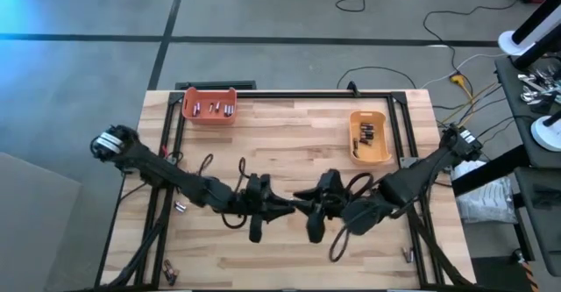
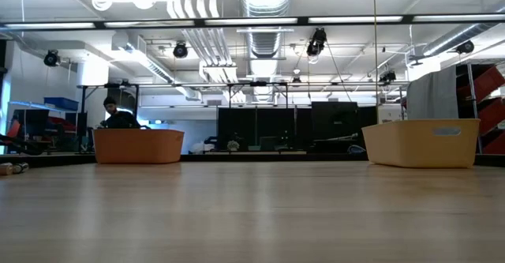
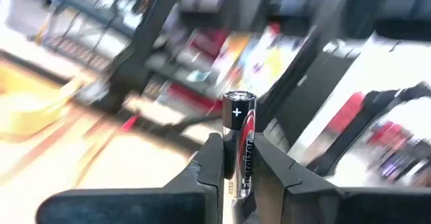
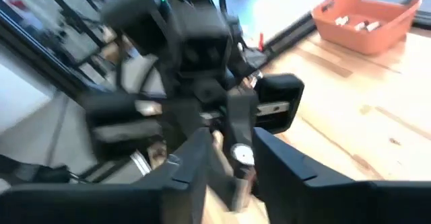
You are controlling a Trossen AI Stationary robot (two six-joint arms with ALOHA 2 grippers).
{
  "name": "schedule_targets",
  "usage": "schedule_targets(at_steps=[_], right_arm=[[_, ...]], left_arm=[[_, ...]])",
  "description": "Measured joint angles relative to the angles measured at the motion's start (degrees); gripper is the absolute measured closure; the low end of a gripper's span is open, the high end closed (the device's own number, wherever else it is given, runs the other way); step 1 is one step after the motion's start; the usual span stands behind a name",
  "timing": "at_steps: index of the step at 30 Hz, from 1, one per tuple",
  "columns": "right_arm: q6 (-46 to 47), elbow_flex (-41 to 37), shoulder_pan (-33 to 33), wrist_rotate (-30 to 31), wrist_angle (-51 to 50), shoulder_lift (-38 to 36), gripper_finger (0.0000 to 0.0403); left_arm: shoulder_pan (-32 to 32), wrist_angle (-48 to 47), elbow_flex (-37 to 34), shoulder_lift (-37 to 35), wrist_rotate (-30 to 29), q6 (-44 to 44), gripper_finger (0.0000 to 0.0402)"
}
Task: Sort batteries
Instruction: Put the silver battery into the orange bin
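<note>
A black, red and silver battery (image 3: 240, 146) is held above the table's near middle, with my left gripper (image 3: 239, 158) (image 1: 287, 206) shut on it. My right gripper (image 4: 232, 162) (image 1: 302, 197) faces it fingertip to fingertip. It is open, its fingers standing on either side of the same battery (image 4: 240, 158), with a gap showing beside it. The orange bin (image 1: 210, 106) at the far left holds silvery batteries. The yellow bin (image 1: 370, 136) at the far right holds dark ones. Neither gripper shows in the low view. My left gripper pinches the battery's barrel (image 3: 244, 167) between its two fingers (image 3: 212, 160). The plus end (image 3: 237, 106) sticks out beyond the fingertips. The fingers reach in level from the table's left. The battery is lifted clear of the table.
Loose batteries lie near the table's left edge (image 1: 180, 207), at the near left corner (image 1: 168, 273) and near the right front (image 1: 406, 255). The wood between the two bins is bare. A dark frame (image 1: 289, 93) runs along the far edge. Cables trail on the floor beyond it.
</note>
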Motion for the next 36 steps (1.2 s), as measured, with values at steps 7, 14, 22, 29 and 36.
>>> schedule_targets(at_steps=[7, 14, 22, 29, 36], right_arm=[[-13.88, 0.4, 1.3, 0.41, -0.18, -6.51, 0.0213], [-18.76, 0.31, 0.8, 2.0, -7.13, -7.46, 0.0196], [-19.69, 0.13, -6.77, 5.24, -21.51, -7.41, 0.0197], [-30.1, 0.13, -16.29, 7.57, -26.97, -8.11, 0.0197], [-36.88, -0.2, -23.6, 7.09, -29.61, -8.07, 0.0196]], left_arm=[[0.64, -37.75, 1.15, -18.39, -6.88, -7.53, 0.0374], [5.39, -87.02, 9.16, -27.58, -7.32, -25.96, 0.0374], [27.48, -112.94, 22.85, -25.45, -2.14, -17.5, 0.0374], [57.59, -107.69, 20.56, -21.46, 7.85, -3.68, 0.0374], [79.39, -97.56, 15.98, -14.83, 23.02, 0.58, 0.0374]])
